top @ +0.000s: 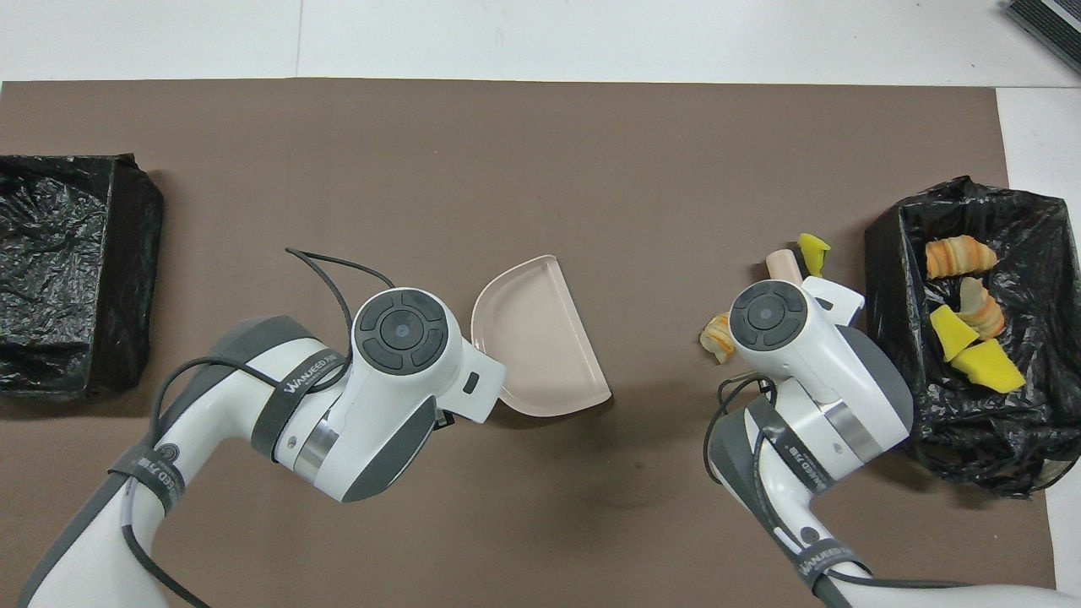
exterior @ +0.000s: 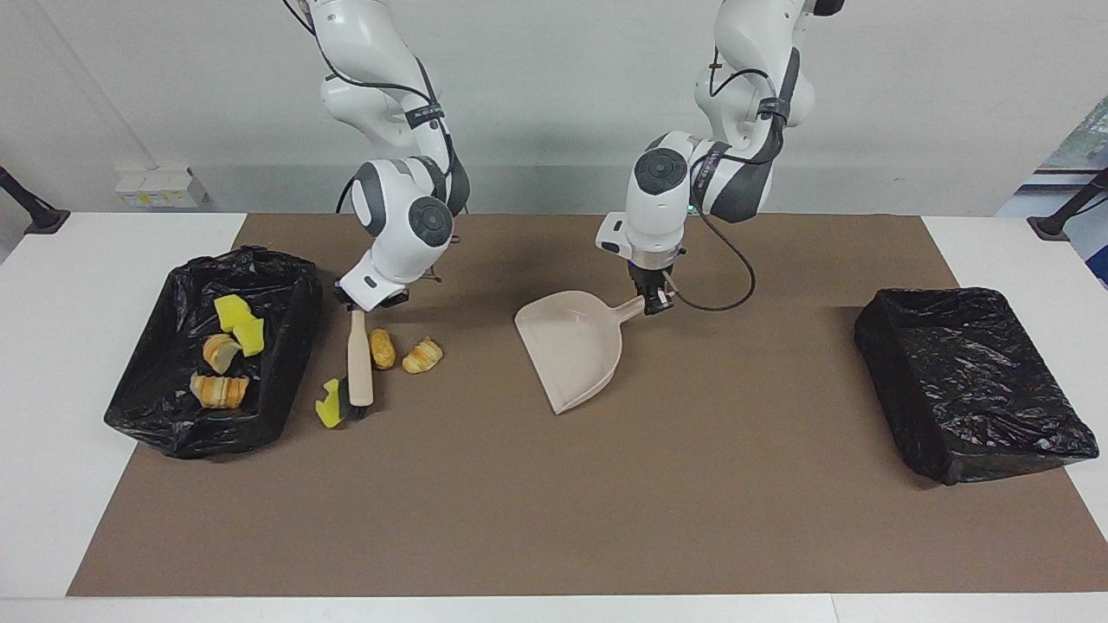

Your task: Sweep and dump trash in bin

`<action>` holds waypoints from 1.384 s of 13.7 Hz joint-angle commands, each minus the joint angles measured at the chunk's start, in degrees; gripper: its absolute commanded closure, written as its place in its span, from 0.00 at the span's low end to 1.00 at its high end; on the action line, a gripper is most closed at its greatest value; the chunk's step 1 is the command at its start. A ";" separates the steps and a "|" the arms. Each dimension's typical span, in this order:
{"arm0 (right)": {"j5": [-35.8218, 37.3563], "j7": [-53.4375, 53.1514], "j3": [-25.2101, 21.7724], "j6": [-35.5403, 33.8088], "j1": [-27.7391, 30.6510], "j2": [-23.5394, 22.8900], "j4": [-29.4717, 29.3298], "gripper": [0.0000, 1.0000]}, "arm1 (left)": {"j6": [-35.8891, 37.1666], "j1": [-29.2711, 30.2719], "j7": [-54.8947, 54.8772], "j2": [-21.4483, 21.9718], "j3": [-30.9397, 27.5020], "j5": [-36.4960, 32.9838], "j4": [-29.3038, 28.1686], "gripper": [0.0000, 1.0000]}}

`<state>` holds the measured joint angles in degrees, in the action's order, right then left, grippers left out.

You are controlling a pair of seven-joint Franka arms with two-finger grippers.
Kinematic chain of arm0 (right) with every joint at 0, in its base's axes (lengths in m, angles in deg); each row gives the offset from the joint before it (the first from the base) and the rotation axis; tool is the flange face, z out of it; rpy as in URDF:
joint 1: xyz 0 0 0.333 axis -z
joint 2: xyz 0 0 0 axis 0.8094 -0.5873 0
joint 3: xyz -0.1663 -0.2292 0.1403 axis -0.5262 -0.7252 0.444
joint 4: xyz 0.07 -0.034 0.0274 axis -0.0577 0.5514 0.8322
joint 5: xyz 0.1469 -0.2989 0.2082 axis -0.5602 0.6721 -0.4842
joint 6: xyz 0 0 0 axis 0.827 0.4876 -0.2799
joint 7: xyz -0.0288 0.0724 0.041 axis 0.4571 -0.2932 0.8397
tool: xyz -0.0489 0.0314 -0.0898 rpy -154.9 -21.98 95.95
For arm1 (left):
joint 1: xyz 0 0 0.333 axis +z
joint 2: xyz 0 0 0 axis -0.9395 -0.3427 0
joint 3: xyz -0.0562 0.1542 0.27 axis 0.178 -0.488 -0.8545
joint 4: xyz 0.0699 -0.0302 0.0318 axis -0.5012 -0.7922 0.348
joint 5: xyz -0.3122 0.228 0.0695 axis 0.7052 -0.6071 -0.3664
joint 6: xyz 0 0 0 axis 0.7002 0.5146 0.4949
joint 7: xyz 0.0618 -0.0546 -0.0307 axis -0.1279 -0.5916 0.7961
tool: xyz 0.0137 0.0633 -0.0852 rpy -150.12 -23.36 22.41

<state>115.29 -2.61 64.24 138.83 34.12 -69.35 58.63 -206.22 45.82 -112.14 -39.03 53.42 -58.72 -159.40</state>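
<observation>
Facing view: the right claw (exterior: 357,308) is clenched on the top of the beige brush (exterior: 358,359), whose bristle end touches a yellow sponge chunk (exterior: 329,404) on the brown mat (exterior: 554,519). Two bread bits (exterior: 382,348) lie just beside the brush handle (toward the middle of the counter). All three loose pieces sit close to the black-lined bin (exterior: 147,407) at the right arm's end, which holds two more yellow chunks (exterior: 239,322) and two bread pieces (exterior: 219,390). The left claw (exterior: 654,299) grasps the handle of the beige dustpan (exterior: 573,346), which is tilted, its open mouth turned toward the brush. A second black-lined bin (exterior: 969,381) stands at the left arm's end of the counter (exterior: 52,389).

Overhead view: the right arm's wrist covers most of the brush (top: 784,263); the yellow chunk (top: 812,253) shows just beside its tip, and one bread bit (top: 717,336) peeks out beside the wrist. The dustpan (top: 540,346) lies mid-mat, well apart from the trash.
</observation>
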 commanded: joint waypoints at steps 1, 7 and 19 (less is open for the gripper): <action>-11.24 6.48 0.32 -4.91 -0.82 0.88 -5.45 1.00 | 1.50 -0.73 -2.40 0.96 -0.28 -1.18 -0.90 1.00; -13.40 16.07 -0.29 -9.06 2.07 1.14 -13.48 1.00 | 0.89 -1.08 -5.32 1.23 -0.20 -3.55 -1.34 1.00; -19.97 19.15 0.06 8.17 7.45 2.02 0.41 1.00 | -0.60 -2.58 -3.32 0.88 -0.11 -3.38 -2.31 1.00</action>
<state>98.20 18.06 64.09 145.51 43.44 -67.57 57.79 -205.89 44.07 -117.09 -39.02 53.87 -61.08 -160.33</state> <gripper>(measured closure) 0.736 0.678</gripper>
